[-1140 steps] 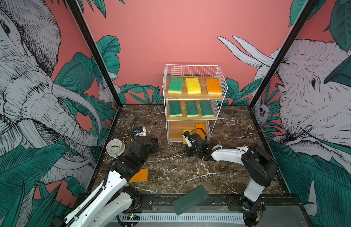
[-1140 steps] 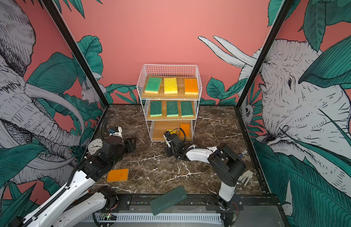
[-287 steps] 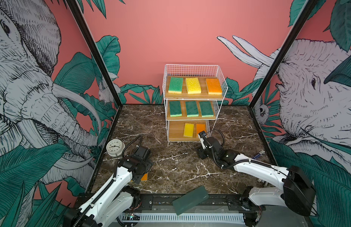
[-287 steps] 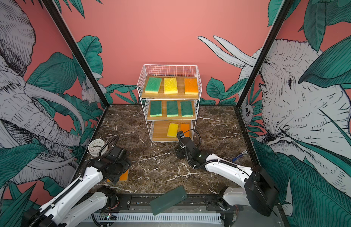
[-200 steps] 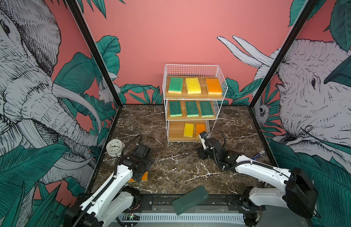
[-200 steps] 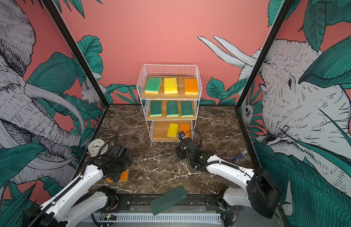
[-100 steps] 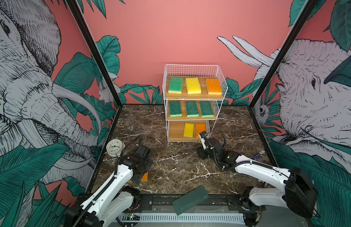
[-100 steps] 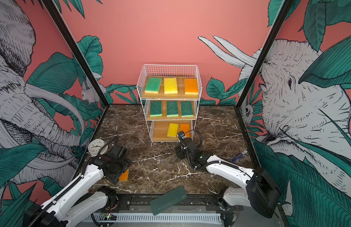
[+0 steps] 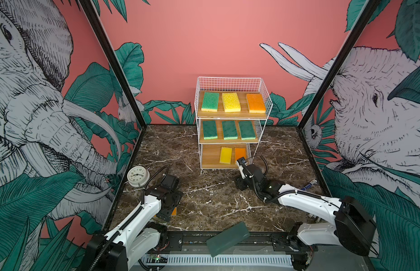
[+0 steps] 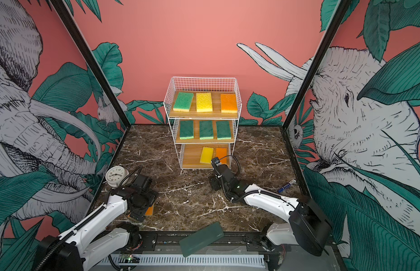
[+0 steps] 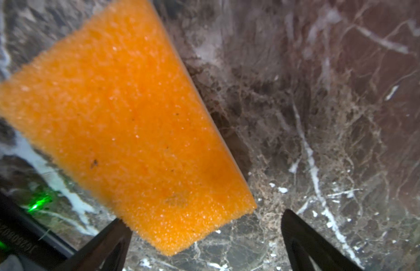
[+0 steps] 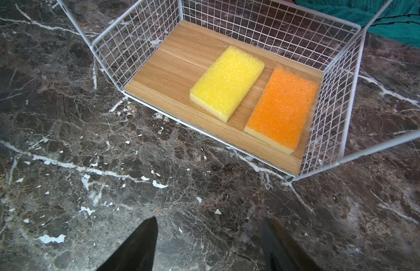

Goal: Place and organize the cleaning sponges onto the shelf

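Note:
The shelf (image 9: 229, 81) stands at the back of the marble table. Its top board holds a green (image 9: 210, 101), a yellow (image 9: 231, 102) and an orange sponge (image 9: 255, 103). Three dark green sponges (image 9: 229, 129) lie on the middle board. A yellow sponge (image 12: 226, 82) and an orange sponge (image 12: 280, 108) lie on the lowest board. One more orange sponge (image 11: 124, 122) lies flat on the table at the near left. My left gripper (image 11: 205, 215) hangs open just over it, one sponge corner reaching between the fingers. My right gripper (image 12: 209, 219) is open and empty, in front of the lowest board.
A white alarm clock (image 9: 138, 176) stands by the left wall, beside my left arm. A dark green translucent slab (image 9: 227, 239) lies tilted on the front rail. A blue pen (image 9: 310, 184) lies near the right wall. The lowest board's left part (image 9: 210, 157) is bare.
My right gripper has left the yellow sponge on the lowest board and drawn back from the shelf. My left gripper has come down over the orange sponge on the table.

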Motion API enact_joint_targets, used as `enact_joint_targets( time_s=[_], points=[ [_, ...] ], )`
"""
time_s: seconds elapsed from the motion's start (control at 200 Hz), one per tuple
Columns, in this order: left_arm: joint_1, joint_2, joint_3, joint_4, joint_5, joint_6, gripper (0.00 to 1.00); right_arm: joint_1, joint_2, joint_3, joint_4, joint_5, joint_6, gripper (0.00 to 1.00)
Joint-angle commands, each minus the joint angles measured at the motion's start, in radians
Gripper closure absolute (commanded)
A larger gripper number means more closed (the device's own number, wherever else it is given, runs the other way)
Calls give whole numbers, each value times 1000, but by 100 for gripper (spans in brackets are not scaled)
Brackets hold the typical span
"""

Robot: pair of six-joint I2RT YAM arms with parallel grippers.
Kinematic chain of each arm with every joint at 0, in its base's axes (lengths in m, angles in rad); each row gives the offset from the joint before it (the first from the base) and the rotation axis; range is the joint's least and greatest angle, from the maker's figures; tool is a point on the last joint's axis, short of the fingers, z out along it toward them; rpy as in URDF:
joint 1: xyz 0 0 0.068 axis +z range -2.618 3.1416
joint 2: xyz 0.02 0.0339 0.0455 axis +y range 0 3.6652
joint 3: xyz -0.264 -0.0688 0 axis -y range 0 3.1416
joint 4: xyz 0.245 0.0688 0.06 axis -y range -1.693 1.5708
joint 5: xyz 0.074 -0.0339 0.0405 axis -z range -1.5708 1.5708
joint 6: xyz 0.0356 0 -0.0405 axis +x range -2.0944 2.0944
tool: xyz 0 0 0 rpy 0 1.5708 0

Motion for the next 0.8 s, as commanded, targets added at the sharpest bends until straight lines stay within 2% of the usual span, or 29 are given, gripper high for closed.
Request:
enact_joint_targets(
  time_s=[0.0,0.145,0.29,0.425,0.6,0.79],
  points=[
    [29,4,-5,-7,-18,-21,1,0,12,19,33,9,-3,27],
    [76,46,10,-88,-16,7,1,0,14,18,29,10,-2,27],
    [87,26,9,-132,-17,-22,1,0,-1,7,36,14,-6,26],
    [92,61,62,-215,-76,21,9,-1,-15,-8,44,17,-8,25],
    [93,85,7,-121,-62,44,21,-2,-38,-40,57,34,-9,24],
    [92,150,-18,-68,-1,83,15,-3,-74,-68,51,49,-9,24]
  ],
)
